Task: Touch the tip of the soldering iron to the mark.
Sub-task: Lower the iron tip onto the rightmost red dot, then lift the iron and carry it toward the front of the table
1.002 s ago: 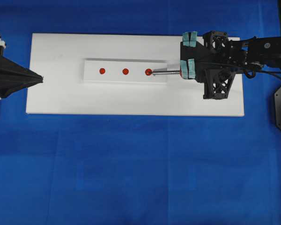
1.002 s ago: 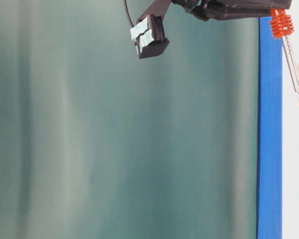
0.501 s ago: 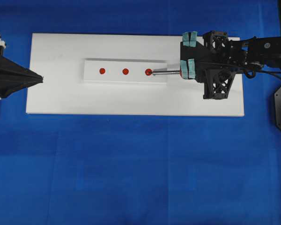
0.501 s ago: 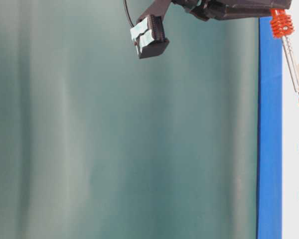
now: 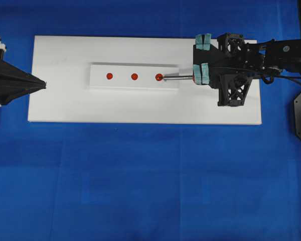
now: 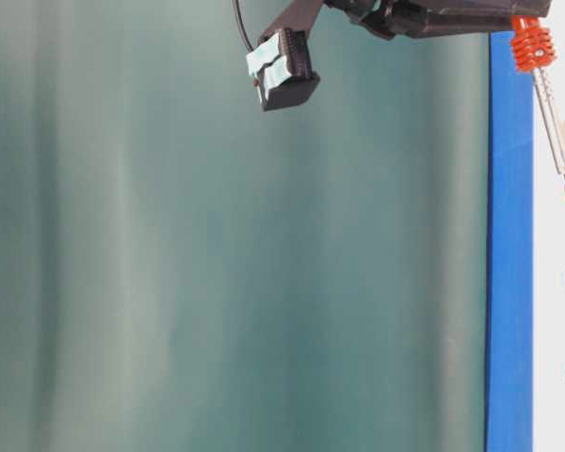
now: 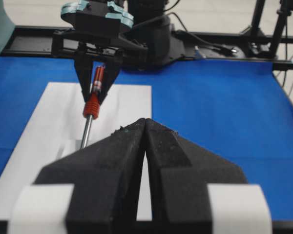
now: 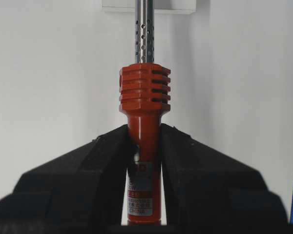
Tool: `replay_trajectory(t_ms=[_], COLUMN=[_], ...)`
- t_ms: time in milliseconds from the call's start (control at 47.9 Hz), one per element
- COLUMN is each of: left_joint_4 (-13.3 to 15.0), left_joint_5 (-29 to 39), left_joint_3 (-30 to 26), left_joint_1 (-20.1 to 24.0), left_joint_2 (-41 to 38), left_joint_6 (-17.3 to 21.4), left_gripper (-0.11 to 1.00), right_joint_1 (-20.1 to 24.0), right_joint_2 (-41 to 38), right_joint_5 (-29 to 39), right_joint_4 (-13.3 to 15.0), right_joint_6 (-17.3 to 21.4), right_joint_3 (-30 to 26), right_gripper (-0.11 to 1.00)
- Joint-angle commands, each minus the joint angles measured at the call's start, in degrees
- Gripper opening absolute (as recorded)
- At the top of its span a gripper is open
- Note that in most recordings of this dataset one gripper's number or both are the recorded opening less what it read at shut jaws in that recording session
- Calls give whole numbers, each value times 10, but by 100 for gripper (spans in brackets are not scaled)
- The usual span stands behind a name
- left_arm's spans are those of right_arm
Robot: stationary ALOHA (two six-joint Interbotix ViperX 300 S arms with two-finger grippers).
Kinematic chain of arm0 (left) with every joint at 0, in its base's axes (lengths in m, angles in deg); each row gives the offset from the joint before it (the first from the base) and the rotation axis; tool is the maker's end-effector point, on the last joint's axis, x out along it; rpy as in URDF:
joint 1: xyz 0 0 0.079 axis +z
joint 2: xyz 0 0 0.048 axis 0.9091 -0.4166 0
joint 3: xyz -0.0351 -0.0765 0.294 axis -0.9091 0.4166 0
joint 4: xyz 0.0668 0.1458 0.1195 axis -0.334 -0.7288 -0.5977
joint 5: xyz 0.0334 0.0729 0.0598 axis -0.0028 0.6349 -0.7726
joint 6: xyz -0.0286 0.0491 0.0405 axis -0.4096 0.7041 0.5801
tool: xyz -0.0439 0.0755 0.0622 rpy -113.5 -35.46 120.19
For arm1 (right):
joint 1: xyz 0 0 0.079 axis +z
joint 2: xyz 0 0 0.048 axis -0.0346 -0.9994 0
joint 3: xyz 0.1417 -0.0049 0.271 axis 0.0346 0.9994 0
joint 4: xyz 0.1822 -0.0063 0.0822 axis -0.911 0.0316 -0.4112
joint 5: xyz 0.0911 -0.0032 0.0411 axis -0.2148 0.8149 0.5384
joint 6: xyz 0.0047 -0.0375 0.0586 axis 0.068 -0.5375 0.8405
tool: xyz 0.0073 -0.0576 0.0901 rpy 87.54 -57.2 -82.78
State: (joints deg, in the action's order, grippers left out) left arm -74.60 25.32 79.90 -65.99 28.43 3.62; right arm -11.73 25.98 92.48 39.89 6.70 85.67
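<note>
1. I see open blue bench [image 5: 150, 181] below the white board [image 5: 65, 108].
2. Right gripper [image 5: 198, 75] and soldering iron [image 5: 178, 77] block the strip's [image 5: 120, 83] right end.
3. Left gripper [image 5: 37, 84] sits at the board's left edge.

Item count, work surface
One soldering iron [image 5: 178, 77], three red marks [image 5: 134, 76], two grippers: right [image 5: 202, 57], left [image 5: 40, 84].
</note>
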Motion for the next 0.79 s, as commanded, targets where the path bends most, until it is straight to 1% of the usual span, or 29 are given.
replay_trajectory(t_ms=[0,522,772], left_joint_4=[-1,0,0], left_joint_5=[-4,-5,-5], left_joint_3=[-4,-4,-4], left_joint_1=[2,2,2], left_joint_2=[-4,-4,-4], left_joint_6=[1,1,0], left_gripper=[0,0,0], right_joint_1=[-1,-1,-1], right_joint_2=[15,133,153], right_joint_5=[10,98,134], right_joint_4=[-1,7,19], right_joint_6=[0,-1,-1], right_joint_3=[-10,-61,-83], right_gripper=[6,6,6])
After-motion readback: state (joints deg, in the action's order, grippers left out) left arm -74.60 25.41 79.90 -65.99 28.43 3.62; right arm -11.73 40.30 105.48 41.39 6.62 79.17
